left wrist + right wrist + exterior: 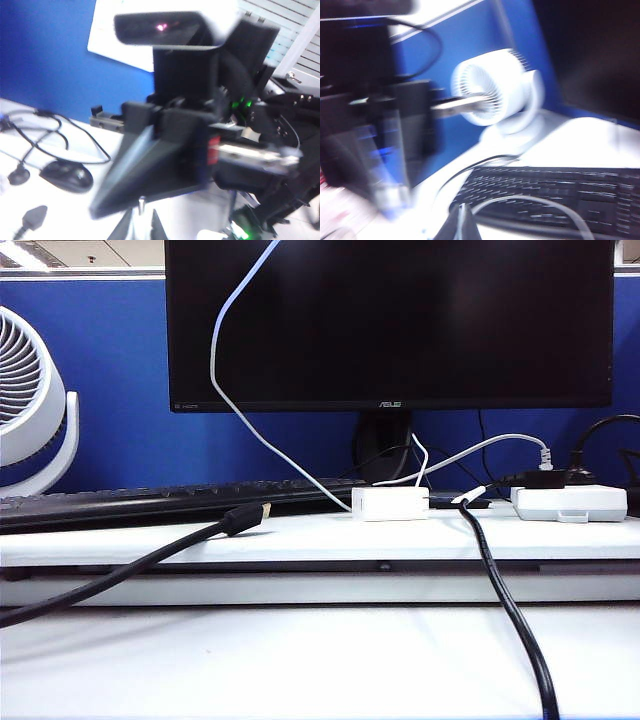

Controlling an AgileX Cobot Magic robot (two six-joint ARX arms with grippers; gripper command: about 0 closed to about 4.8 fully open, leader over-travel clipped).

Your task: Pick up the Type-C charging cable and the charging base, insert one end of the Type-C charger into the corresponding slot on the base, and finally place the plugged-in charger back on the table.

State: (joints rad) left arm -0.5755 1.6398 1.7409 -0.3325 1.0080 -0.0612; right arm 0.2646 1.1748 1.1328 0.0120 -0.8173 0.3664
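The charging base (390, 504), a small white block, rests on the raised shelf of the table (250, 660). The Type-C charging cable (213, 360) climbs from the base's left end and leaves the exterior view at the top. Neither gripper appears in that view. In the blurred left wrist view my left gripper (140, 225) is nearly shut on a pale strip with a small metal tip (140, 202), apparently the cable's plug. My right gripper (462, 212) is shut with nothing clearly held. The white cable (523, 197) arcs past it over the keyboard.
A monitor (390, 320) stands behind the shelf, a fan (25, 400) at far left, a keyboard (150, 502) beside it. A black gold-tipped cable (245, 517), a wider white box (570, 502) and a thick black cable (510, 610) lie around. A mouse (67, 176) sits beside the robot.
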